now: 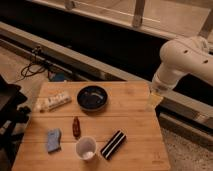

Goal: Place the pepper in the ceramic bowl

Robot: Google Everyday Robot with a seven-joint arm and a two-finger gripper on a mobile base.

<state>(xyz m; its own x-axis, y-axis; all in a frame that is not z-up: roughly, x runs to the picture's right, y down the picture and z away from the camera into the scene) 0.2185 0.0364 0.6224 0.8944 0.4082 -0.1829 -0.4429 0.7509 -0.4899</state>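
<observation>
The pepper is a small dark reddish-brown pod lying on the wooden table, left of centre. The ceramic bowl is round, dark and glossy, and stands behind the pepper toward the table's far side. My gripper hangs from the white arm over the table's far right edge, well to the right of the bowl and far from the pepper. It holds nothing that I can see.
A white cup stands near the front edge, with a black-and-white striped bar to its right. A blue sponge lies at the front left. A pale packet lies at the far left. Cables lie on the floor to the left.
</observation>
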